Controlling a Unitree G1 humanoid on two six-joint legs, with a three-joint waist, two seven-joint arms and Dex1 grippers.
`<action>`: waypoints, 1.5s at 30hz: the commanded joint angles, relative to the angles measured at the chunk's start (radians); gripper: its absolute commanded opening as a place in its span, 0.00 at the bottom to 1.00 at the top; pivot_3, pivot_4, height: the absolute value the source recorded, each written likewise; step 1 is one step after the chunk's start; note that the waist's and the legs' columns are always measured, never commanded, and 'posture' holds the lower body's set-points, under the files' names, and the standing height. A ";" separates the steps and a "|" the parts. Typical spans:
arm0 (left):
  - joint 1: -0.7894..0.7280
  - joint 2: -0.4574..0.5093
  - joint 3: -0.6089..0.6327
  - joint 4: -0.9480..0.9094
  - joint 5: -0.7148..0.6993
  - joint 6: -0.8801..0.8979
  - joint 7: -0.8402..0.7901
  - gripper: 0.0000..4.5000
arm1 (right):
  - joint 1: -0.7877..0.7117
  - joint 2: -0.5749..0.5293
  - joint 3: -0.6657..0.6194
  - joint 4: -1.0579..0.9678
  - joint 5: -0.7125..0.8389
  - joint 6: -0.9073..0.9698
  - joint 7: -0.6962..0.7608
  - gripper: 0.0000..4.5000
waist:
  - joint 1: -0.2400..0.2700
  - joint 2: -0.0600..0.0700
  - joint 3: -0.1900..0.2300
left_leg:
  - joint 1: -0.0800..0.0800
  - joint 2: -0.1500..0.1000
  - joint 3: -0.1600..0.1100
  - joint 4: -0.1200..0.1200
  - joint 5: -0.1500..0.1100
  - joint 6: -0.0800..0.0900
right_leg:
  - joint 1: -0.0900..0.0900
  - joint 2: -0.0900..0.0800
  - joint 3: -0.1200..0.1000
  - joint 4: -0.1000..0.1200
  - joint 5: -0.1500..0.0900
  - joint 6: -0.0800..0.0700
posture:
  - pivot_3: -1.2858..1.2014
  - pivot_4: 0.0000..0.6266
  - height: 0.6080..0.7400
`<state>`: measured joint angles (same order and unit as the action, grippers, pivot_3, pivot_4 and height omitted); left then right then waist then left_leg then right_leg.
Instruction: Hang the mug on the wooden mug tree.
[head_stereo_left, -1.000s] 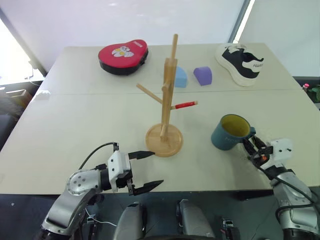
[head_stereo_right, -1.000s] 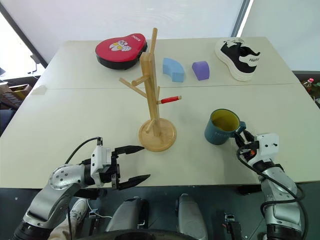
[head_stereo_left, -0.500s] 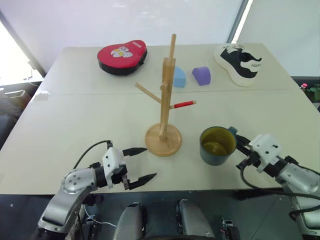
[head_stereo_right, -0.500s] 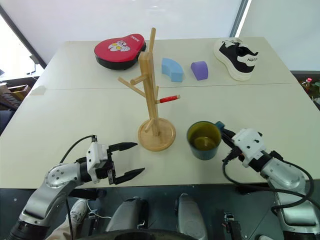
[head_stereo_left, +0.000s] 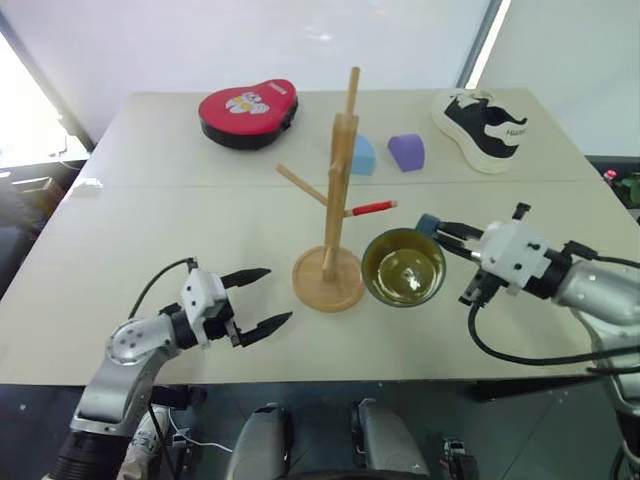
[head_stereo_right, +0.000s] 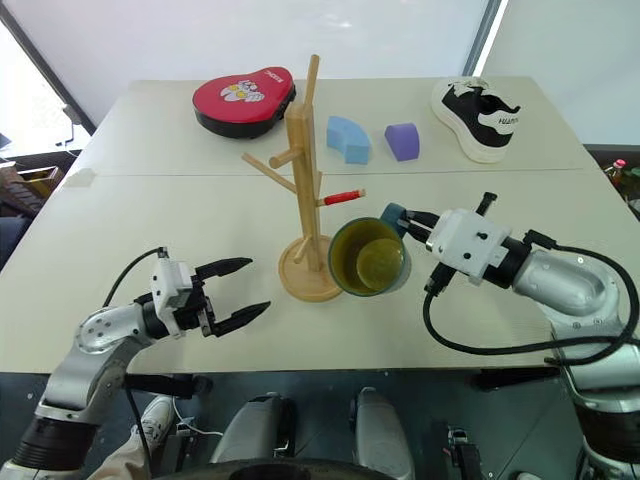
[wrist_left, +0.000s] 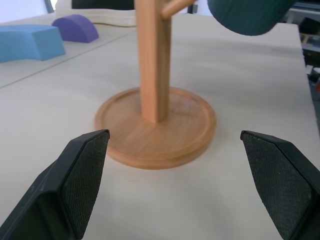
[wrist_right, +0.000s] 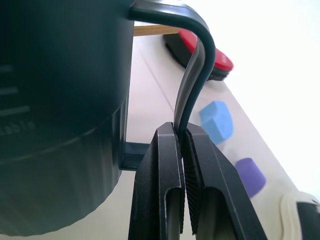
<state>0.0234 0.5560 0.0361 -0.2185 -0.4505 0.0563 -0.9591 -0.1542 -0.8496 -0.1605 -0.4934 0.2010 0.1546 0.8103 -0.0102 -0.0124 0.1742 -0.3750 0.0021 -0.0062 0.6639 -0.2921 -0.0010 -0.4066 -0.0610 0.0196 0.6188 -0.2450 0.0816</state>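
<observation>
Leftmost, the left end effector (head_stereo_left: 258, 300) hovers over the table (head_stereo_left: 150, 230) with fingers spread wide, empty. Next, the wooden mug tree (head_stereo_left: 335, 215) stands upright. Just right of its base, the mug (head_stereo_left: 403, 268) hangs lifted, its handle pinched in the closed right end effector (head_stereo_left: 447, 232).

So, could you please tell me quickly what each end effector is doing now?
Left end effector: open, empty.
Right end effector: shut on the mug handle.
</observation>
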 joint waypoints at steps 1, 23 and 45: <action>-0.007 0.012 0.052 -0.020 -0.037 -0.011 -0.012 1.00 | -0.073 -0.011 -0.002 0.026 0.021 -0.035 0.028 0.02 | -0.001 0.000 0.000 | 0.000 0.000 0.000 0.000 0.000 0.000 | 0.000 0.000 0.000 0.000 0.000 0.000 | 0.52 0.24 0.96; -0.055 0.050 0.124 -0.133 -0.171 0.126 0.007 1.00 | -0.394 0.010 0.164 0.273 -0.009 -0.157 0.200 0.02 | -0.002 0.000 0.000 | 0.000 0.000 0.000 -0.001 0.000 0.000 | -0.001 -0.002 0.001 0.000 0.000 0.000 | 0.52 0.24 0.96; -0.076 0.040 0.113 -0.249 -0.207 0.197 0.066 1.00 | -0.467 0.037 0.192 0.333 -0.036 -0.178 0.219 0.54 | -0.001 0.000 0.000 | 0.000 -0.001 0.000 -0.001 0.000 0.000 | -0.001 -0.003 0.002 0.000 0.000 -0.001 | 0.52 0.24 0.96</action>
<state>-0.0442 0.5967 0.1414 -0.4409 -0.6451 0.2583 -0.8909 -0.6036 -0.8009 0.0676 -0.1310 0.1621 -0.0082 1.0368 -0.0115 -0.0120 0.1745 -0.3754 0.0015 -0.0063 0.6630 -0.2922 -0.0013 -0.4074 -0.0644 0.0213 0.6186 -0.2447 0.0810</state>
